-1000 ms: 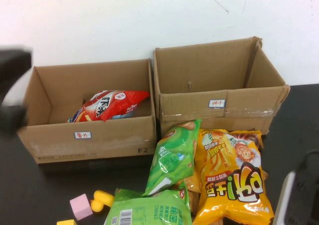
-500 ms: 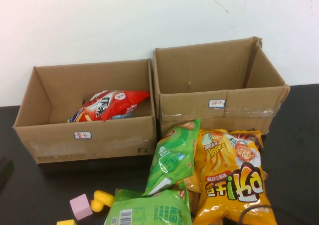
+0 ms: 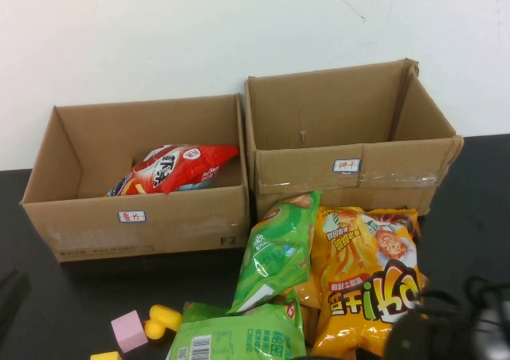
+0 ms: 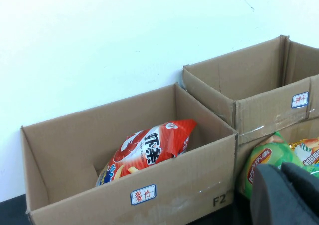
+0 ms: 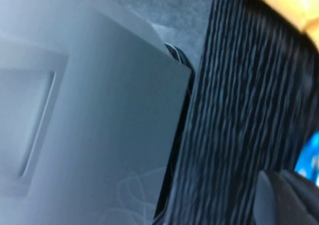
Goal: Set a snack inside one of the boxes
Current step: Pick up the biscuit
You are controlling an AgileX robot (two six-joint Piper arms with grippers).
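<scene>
Two open brown cardboard boxes [image 3: 135,177] stand side by side at the back of the black table [image 3: 72,304]. A red snack bag [image 3: 175,167] lies inside the left box; the right box [image 3: 351,129] shows no contents. Green snack bags [image 3: 275,252] and an orange snack bag [image 3: 370,284] lie on the table in front of them. The left gripper [image 4: 286,195] is high near the left box, the right gripper [image 5: 286,197] low at the table's near right; both are shut.
</scene>
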